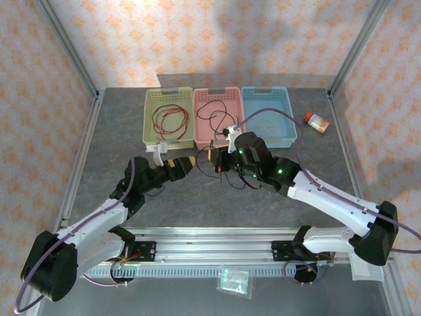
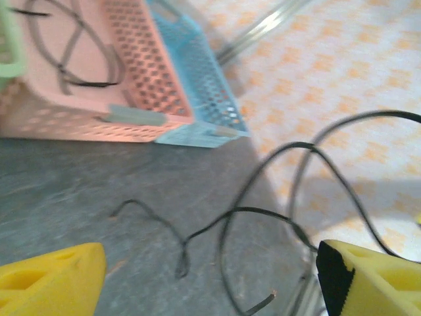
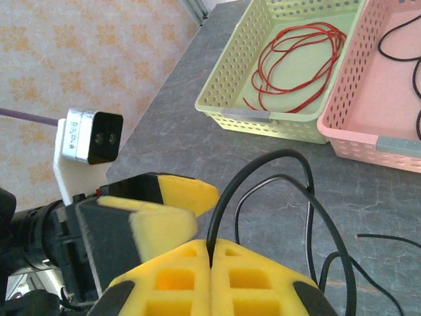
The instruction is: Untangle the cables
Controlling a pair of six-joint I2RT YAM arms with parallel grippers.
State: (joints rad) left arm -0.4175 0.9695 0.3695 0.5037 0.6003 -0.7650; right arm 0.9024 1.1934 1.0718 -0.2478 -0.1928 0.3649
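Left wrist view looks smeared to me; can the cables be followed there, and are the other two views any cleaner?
Left wrist: motion-blurred, the black cable traceable but soft, the pink basket holes smeared. Right wrist: sharp, the red cable crisp in the green basket. Top external: even light, soft shadows on the wall, the loose cables too thin to separate.

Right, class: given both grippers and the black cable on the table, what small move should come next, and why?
Probably the left gripper should ease forward and close on a strand of the black cable. The right gripper is shut on that cable, while the left stands open with loops lying ahead of its fingers. A second hold would let the arms draw the loops apart.
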